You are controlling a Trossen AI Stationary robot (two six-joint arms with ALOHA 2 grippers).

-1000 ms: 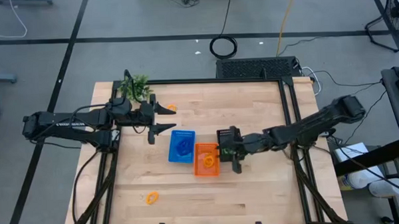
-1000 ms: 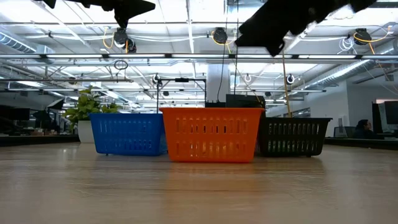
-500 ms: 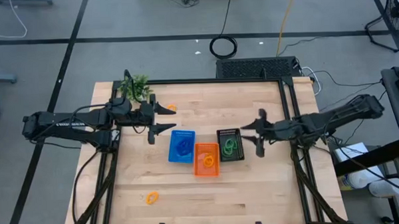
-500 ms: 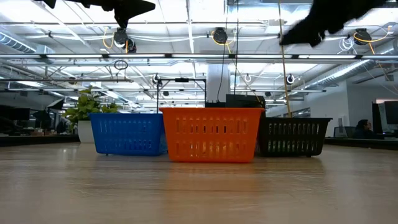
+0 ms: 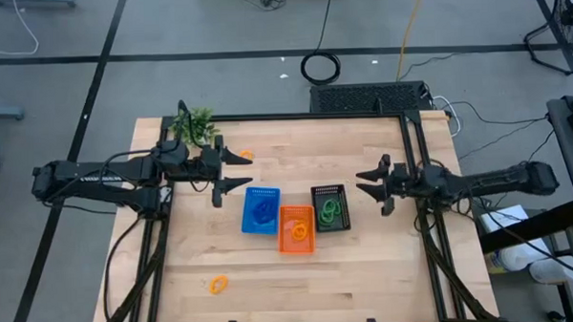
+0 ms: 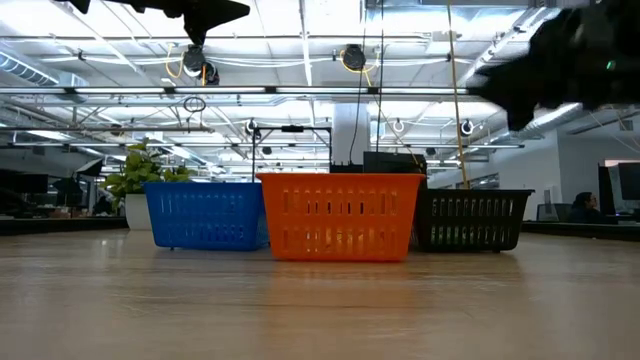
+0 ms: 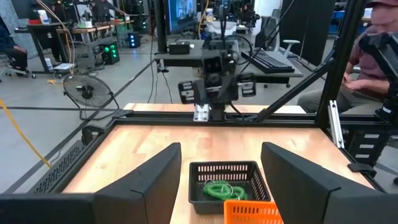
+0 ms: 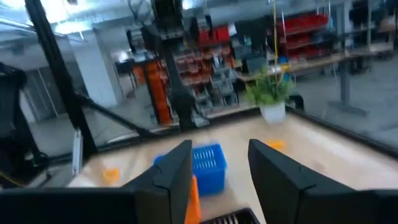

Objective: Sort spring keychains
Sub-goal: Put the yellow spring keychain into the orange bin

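Three small baskets stand side by side mid-table: blue (image 5: 262, 210), orange (image 5: 296, 228) and black (image 5: 330, 208). Green spring keychains (image 7: 219, 188) lie in the black one, blue ones (image 5: 262, 212) in the blue, and an orange one (image 5: 296, 233) in the orange. One loose orange keychain (image 5: 218, 284) lies near the front left, another (image 5: 247, 156) at the far left. My left gripper (image 5: 249, 171) hovers open, level, left of the baskets. My right gripper (image 5: 369, 189) hangs open and empty, right of the black basket.
A potted green plant (image 5: 197, 126) stands at the table's far left corner. Black frame rails (image 5: 416, 166) run along the table's edges. Bare wood lies in front of the baskets and to their right. A person (image 7: 373, 43) sits beyond the table's right side.
My right gripper has drawn back from above the black basket toward the table's right edge, sinking a little and tipping from a downward slant to about level. The green keychains in the black basket now show uncovered. The baskets have not moved.
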